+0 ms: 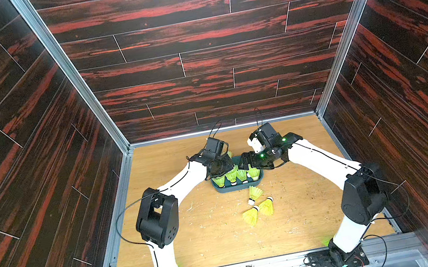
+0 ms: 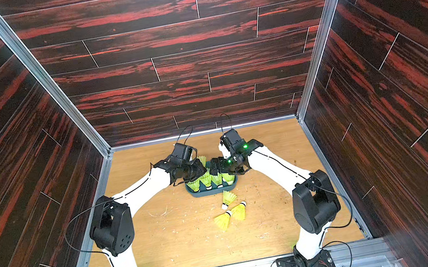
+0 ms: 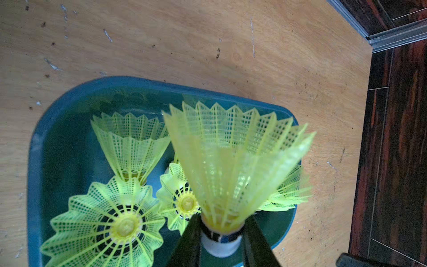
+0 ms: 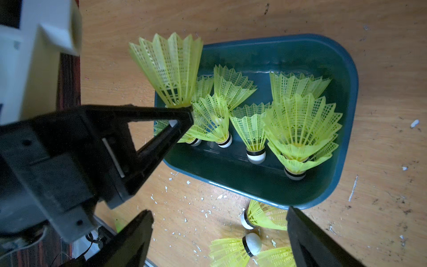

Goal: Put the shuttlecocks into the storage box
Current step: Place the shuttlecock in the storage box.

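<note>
Yellow-green shuttlecock (image 3: 231,166) in left gripper (image 3: 221,218) (over storage box (image 3: 34,161))

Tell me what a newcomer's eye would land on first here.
The neon yellow-green shuttlecocks standing cork-down in the teal storage box at mid-table. Next, the left tool, shut on one more shuttlecock at the box's end, and three loose shuttlecocks lying on the wood nearer the robot.
</note>
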### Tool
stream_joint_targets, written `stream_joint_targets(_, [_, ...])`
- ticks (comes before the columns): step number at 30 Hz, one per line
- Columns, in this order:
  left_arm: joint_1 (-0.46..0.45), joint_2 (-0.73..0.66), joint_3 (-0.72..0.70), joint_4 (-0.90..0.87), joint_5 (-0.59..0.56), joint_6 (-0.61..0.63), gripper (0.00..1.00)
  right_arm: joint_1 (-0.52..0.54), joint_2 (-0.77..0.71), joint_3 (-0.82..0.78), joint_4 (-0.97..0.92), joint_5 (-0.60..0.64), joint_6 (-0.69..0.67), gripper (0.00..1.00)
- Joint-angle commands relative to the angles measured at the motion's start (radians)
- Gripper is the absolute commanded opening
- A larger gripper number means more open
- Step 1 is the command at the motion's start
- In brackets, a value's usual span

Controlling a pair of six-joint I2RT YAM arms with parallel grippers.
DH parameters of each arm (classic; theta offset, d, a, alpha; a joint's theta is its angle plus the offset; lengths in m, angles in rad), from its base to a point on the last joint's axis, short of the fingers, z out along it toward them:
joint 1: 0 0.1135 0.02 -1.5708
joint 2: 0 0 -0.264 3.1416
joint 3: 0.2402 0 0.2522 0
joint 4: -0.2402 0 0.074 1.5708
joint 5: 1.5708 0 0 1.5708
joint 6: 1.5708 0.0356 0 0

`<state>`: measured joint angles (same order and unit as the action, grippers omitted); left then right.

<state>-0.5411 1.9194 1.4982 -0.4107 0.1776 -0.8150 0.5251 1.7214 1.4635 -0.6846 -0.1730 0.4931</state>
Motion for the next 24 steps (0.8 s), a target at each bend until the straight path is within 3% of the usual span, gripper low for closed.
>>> stream_joint_targets(1, [0.006,0.016,0.015,0.006,-0.016,0.016,0.25,-0.005,0.011,0.006,-0.017,-0.016,-0.010,0.95])
stream_joint_targets(16, [0.006,0.026,0.005,-0.002,-0.016,0.016,0.32,-0.005,0.004,-0.006,-0.012,-0.020,-0.013,0.95])
stream_joint_targets(24, [0.007,-0.007,0.008,-0.031,-0.040,0.017,0.55,-0.005,0.004,-0.003,-0.010,-0.013,-0.011,0.95])
